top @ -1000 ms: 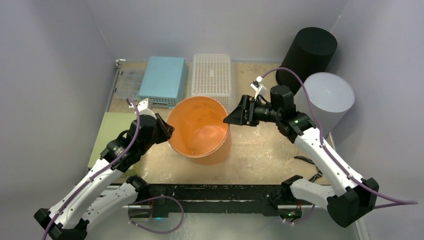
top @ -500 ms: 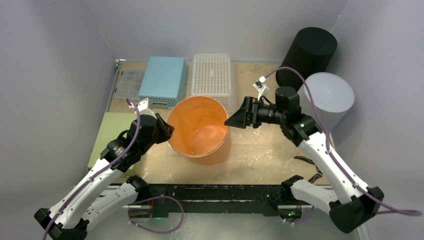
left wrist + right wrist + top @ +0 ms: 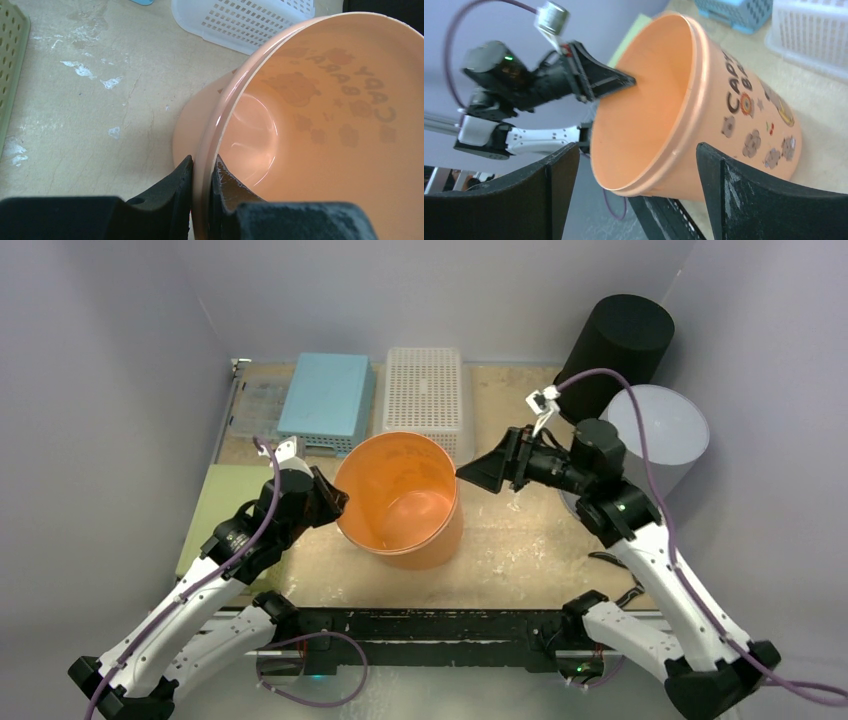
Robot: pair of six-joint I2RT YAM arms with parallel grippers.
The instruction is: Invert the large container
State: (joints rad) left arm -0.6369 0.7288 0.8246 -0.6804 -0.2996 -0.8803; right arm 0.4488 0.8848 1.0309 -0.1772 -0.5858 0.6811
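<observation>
Your large orange plastic bucket [image 3: 400, 502] stands mouth-up on the worn wooden table [image 3: 530, 540], so the whole flip is yet to do. Your left gripper [image 3: 335, 502] pinches its rim, and your right gripper [image 3: 470, 477] hangs spread wide just beside the opposite rim.

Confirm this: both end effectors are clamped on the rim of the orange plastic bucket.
Not quite. Only the left end effector is clamped on the rim of the orange plastic bucket; the right end effector stands open, gripping nothing, as the right wrist view shows.
</observation>
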